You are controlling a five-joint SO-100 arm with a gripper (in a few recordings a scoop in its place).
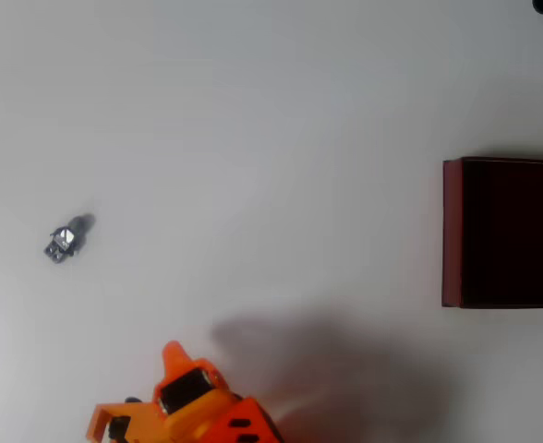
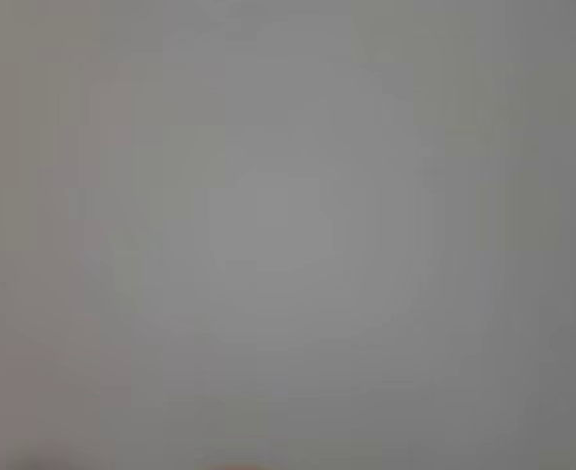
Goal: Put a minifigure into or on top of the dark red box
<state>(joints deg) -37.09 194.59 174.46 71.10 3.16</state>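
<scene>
Overhead view. We count one minifigure [image 1: 66, 240], one box [image 1: 504, 233] and one arm [image 1: 184, 406] on a plain white table [image 1: 271, 111]. The minifigure lies on the table at the left of the picture, about mid-height, tilted so that its darker end points up and to the right; we see a grey and dark body with a small white patch. It touches nothing else. The box sits at the right edge, cut off by the frame, with a dark red wall along its left side and a near-black interior; nothing shows inside it. Minifigure and box are well apart, with bare table between them. The orange arm enters from the bottom edge, left of centre, below and to the right of the minifigure and clear of it. Its orange tip [image 1: 173, 353] points upward; we take this for part of the end effector, but we cannot tell whether it is released or clenched, and we see nothing held in it. A soft shadow [image 1: 327, 360] falls on the table to the right of the arm.

Wrist view. We see a blurred, even grey surface [image 2: 288, 235] with no distinguishable detail.
</scene>
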